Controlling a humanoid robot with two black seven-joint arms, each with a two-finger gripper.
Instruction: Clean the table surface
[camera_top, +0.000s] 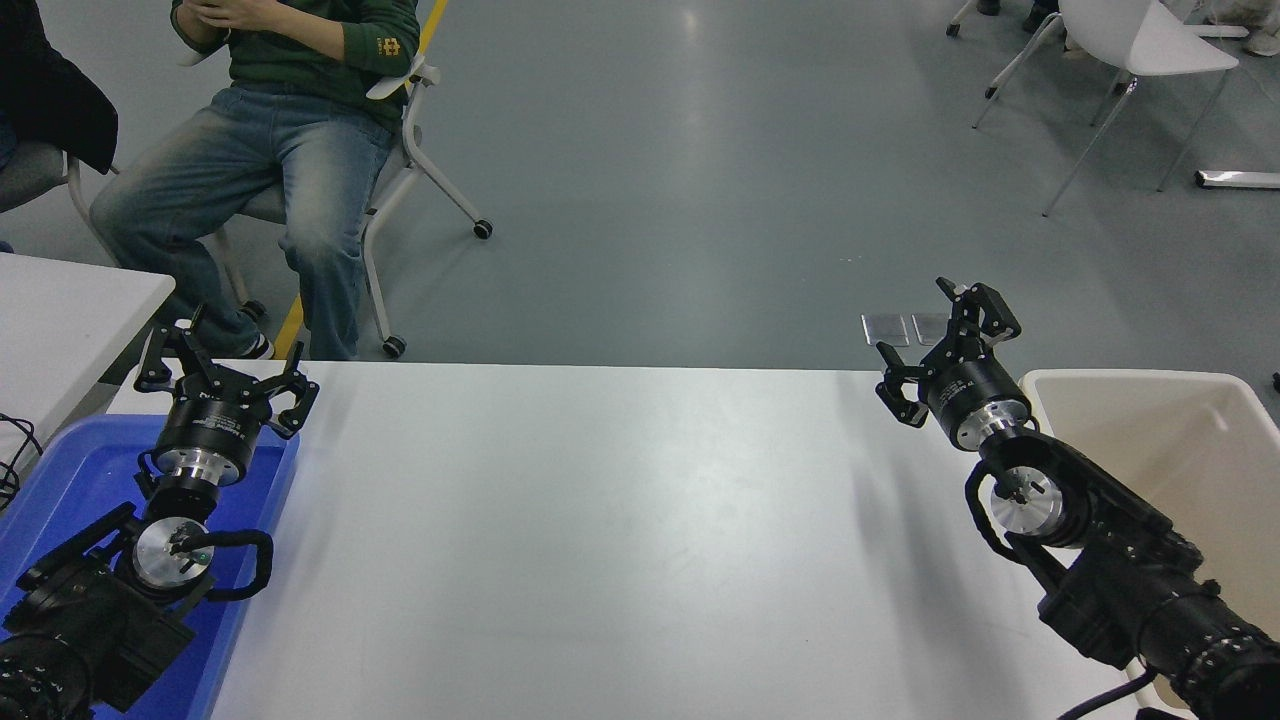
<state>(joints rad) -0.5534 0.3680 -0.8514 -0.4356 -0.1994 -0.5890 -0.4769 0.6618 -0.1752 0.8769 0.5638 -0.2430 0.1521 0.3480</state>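
The table surface (620, 540) is a wide matte white top filling the lower middle of the head view; nothing lies on its visible part. My right gripper (942, 340) is open and empty, held above the table's far right corner, just left of the beige tub (1215, 470). My left gripper (222, 365) is open and empty, parked at the lower left above the blue bin (60, 490).
A smaller white tabletop corner (60, 320) stands at the far left. A person in jeans sits on a wheeled chair (400, 180) beyond the table's far left edge. White chairs (1140, 50) stand at the top right on the grey floor.
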